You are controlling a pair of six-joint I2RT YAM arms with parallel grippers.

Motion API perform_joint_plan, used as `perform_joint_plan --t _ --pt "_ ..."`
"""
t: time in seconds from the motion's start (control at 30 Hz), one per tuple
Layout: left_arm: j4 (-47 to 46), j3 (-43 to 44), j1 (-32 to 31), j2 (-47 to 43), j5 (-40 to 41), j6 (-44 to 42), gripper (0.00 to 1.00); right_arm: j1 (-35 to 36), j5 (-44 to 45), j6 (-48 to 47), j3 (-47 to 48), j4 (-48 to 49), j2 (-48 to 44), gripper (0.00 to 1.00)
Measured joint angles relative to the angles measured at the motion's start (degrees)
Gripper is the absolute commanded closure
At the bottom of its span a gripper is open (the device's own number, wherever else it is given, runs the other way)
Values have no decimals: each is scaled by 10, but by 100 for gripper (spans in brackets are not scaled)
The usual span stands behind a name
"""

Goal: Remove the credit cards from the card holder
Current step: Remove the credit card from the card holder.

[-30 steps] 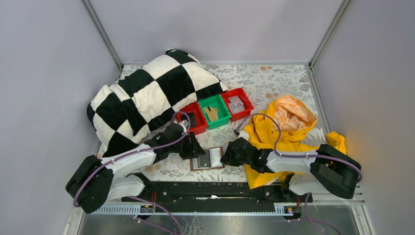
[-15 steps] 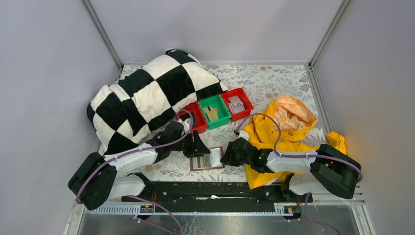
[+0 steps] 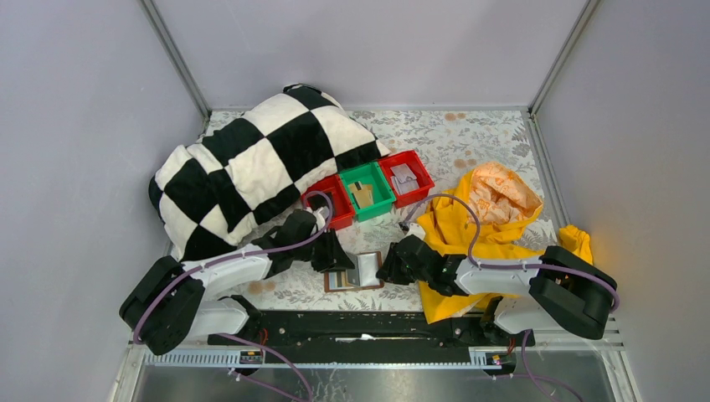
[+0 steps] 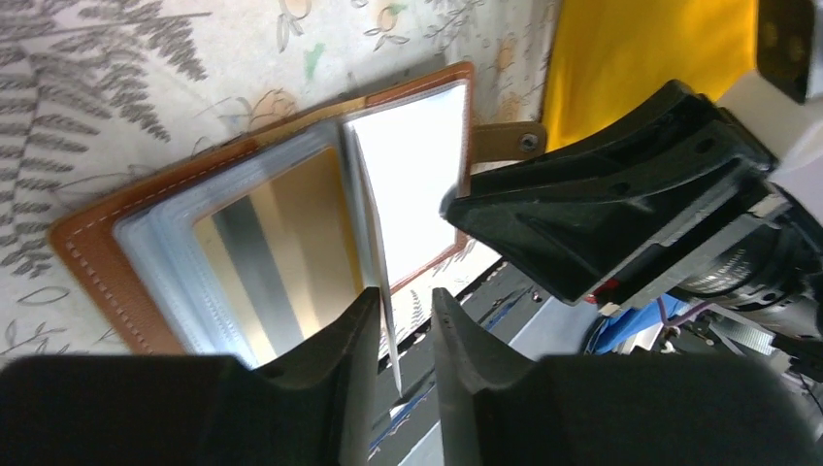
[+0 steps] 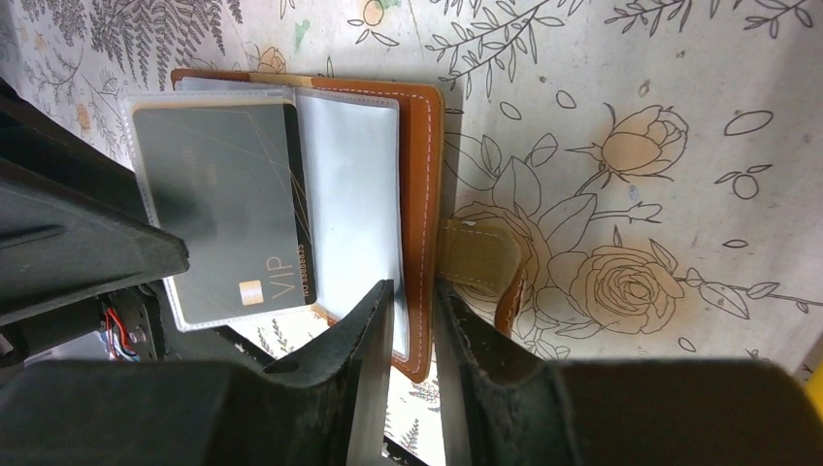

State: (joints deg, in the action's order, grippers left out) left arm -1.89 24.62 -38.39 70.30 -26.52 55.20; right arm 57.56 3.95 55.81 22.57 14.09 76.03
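place: lab test cell — plain grey walls (image 3: 352, 42) | metal rail (image 3: 360, 356)

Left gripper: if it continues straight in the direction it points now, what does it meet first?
Probably the card holder: the left gripper already straddles the edge of a clear sleeve page standing up from it, so that page comes first. Beyond lies the right gripper, though depth there is unclear.

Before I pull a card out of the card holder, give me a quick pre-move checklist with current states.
1. Card holder lying open on the table: ok.
2. Right gripper clamped on the holder's brown edge: ok.
3. Left gripper around a clear sleeve page, not a card: not ok.
4. Grey VIP card still sleeved: ok, not yet removed.
5. Gold card visible in its sleeve: ok.
6. Left grip closed firmly: cannot tell.
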Motion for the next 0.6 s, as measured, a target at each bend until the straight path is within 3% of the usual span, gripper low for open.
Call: perform_joint_plan --t 0.1,0.27,0.6 --pt "20 0 0 0 8 -12 82 -1 -1 0 0 -1 -1 66" --pt "56 1 0 0 24 -38 100 -3 0 -3 0 -30 -24 52" --pt "57 2 3 3 22 -49 100 -5 15 -37 32 -174 -136 45"
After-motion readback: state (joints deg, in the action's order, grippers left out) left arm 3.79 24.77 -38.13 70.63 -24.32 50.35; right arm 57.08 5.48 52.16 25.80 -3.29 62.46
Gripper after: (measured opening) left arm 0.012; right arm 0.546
